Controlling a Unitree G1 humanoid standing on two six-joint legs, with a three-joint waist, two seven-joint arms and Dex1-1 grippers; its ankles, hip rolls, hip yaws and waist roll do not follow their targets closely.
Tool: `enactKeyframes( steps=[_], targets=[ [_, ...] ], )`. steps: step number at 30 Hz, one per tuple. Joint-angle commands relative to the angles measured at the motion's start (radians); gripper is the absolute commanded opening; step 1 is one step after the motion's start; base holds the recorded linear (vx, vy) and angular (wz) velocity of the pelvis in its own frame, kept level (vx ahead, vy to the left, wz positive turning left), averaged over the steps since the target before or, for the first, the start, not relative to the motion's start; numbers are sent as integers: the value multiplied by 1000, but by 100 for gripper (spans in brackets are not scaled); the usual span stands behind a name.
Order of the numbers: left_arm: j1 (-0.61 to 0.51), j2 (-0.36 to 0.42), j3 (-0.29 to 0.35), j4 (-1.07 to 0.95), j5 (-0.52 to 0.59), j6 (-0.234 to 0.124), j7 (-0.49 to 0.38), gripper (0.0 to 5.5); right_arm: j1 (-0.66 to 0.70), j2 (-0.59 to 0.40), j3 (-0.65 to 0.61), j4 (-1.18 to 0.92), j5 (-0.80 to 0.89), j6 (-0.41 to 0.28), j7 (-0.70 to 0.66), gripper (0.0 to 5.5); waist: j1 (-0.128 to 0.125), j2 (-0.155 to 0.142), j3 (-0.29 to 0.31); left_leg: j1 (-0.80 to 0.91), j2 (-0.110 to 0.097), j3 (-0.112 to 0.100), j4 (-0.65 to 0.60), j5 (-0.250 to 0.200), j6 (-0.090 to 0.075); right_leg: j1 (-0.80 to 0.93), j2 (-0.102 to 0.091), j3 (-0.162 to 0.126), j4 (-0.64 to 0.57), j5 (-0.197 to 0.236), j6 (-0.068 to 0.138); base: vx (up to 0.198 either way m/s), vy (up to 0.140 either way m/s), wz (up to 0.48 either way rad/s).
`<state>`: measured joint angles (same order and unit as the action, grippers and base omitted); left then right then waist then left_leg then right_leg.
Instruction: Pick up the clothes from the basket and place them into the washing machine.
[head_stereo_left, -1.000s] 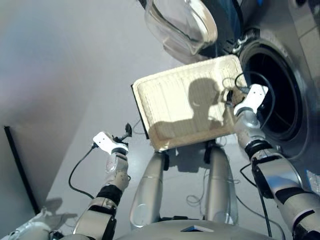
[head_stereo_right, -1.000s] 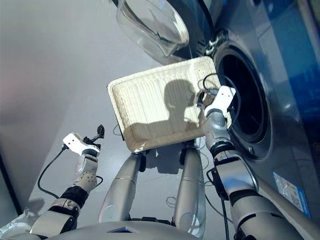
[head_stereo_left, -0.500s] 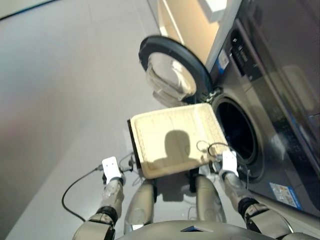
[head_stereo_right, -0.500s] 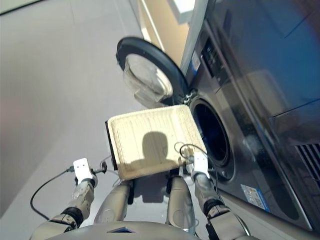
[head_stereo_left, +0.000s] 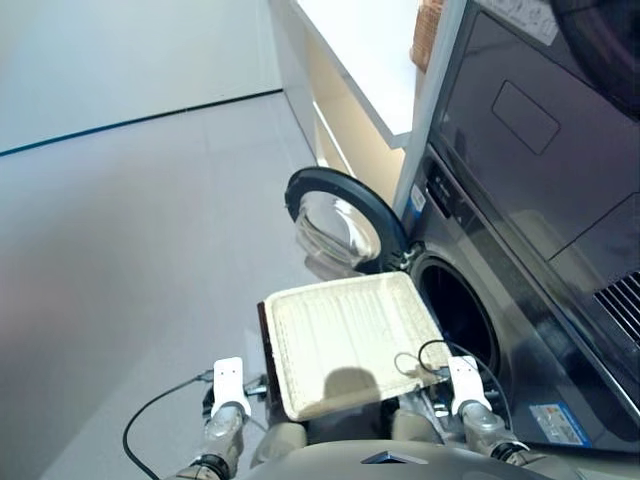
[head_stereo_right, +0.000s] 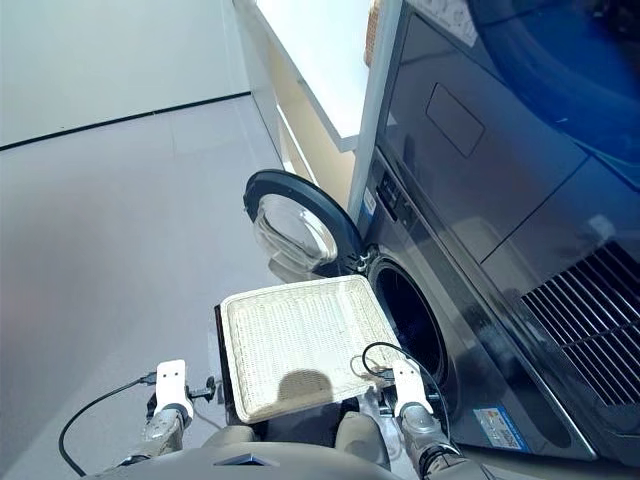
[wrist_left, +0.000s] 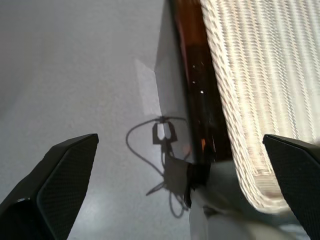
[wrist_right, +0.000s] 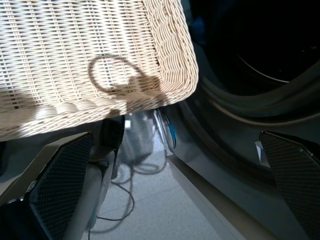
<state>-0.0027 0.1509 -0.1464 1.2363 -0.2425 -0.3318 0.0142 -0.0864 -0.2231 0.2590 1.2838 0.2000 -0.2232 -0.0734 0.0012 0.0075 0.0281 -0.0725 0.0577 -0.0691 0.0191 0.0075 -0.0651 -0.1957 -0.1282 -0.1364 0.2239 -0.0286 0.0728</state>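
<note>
A: Where are the clothes? The basket (head_stereo_right: 300, 345) shows only bare woven base in the head views.

B: None are visible in it. No garment shows in any view. The drum hole of the washing machine (head_stereo_left: 458, 315) is dark inside, so I can't tell what it holds. Judging by the bare basket, the loading looks done.

A: And the end effectors?

B: Both spread apart and holding nothing. The left end effector (wrist_left: 180, 195) hangs over the floor (wrist_left: 75, 75) just left of the basket's left rim. The right end effector (wrist_right: 170, 190) sits at the basket's near right corner, with the drum opening immediately to its right.

A: So which arm is nearer the machine?

B: The right one. The basket's long axis runs left to right, ending at the drum mouth, and the door (head_stereo_left: 340, 220) stands swung open on the far left of the opening.

A: What do the wrist views add?

B: The right wrist shows the corner weave and door seal up close; the head views alone show the door and the dark unit (head_stereo_right: 480, 130) above.
</note>
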Motion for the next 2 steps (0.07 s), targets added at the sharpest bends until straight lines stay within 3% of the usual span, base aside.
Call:
enactKeyframes(
  steps=[1,2],
  targets=[
    [-38,2,-5,-5,37,-16,-16,550,-20,5,-10,-8,-23,-8,11,550,-4,-25,11,35,-33,51,-9,24,-13,54,10,-6,-111,143,52,0,0,0],
    [-39,3,-8,-8,36,-16,-16,550,-20,3,-10,-7,-25,-6,13,550,-4,-25,11,40,-33,51,-8,21,-13,61,9,-7,-110,141,52,0,0,0]
  ],
)
